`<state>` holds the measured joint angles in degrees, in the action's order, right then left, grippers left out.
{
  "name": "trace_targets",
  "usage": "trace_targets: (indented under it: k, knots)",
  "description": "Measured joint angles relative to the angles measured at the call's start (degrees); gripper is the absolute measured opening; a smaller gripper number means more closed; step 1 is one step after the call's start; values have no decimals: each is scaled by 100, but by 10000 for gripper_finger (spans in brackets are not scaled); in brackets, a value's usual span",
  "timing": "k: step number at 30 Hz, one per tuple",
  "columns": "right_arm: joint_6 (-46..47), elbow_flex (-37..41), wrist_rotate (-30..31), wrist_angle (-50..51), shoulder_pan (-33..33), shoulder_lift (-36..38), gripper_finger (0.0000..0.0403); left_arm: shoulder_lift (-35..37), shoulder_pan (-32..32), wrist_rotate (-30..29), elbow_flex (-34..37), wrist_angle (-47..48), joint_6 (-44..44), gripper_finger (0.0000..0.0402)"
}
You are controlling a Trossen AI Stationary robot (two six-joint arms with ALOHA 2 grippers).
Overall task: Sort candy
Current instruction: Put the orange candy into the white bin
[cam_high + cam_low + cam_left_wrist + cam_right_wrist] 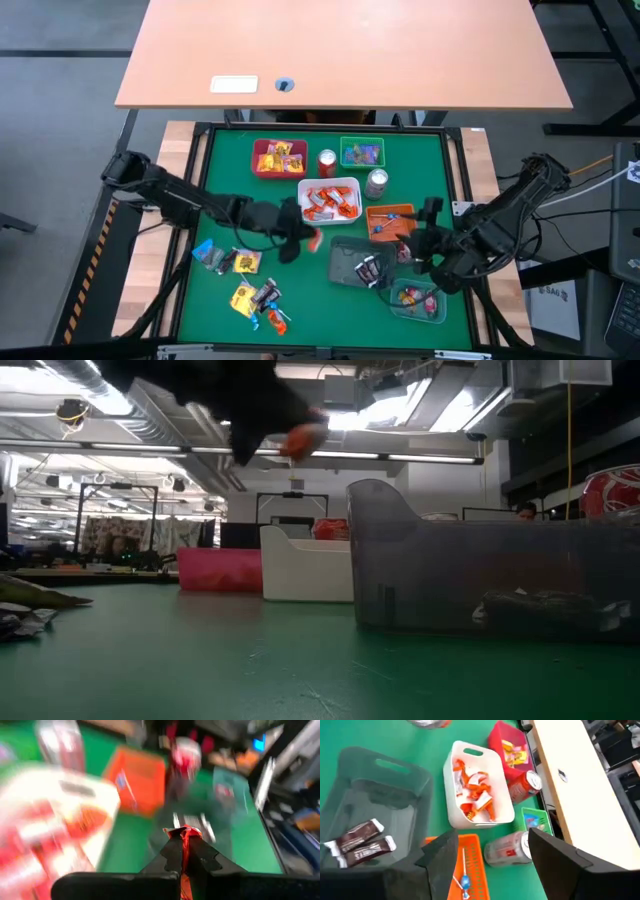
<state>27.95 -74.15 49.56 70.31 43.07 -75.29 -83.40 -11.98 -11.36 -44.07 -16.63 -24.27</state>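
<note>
Orange candy (185,836) pinched in left gripper (184,851); blurred overhead.

We count six trays: one red (262,166), one white (346,187), one green (361,141), one orange (392,209), one grey (345,272) and one pale green (400,304). Three soda cans: two red ones (327,162) and a silver one (376,183). In the grey tray, two dark-wrapped candy bars (361,844). Two blue-tipped pieces lie in the orange tray. The orange candies in the white tray (474,795) overlap; we cannot fix a number. Loose sweets on the mat (250,285): several, too small to tally.
</note>
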Motion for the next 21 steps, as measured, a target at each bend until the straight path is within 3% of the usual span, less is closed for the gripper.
trace_targets:
  k: [7, 15, 21]
  knots:
    - [-148, 0, -40, -77, -576, -32, 241, 0, 639, -487, 0, -614, 1451, 1]
    - [-803, 0, -556, -530, -1447, -35, 241, -42, 1159, -626, 0, -480, 1588, 5]
    - [-1664, 0, -1288, -1201, -2012, -35, 241, -44, 1330, -620, 0, -473, 1589, 56]
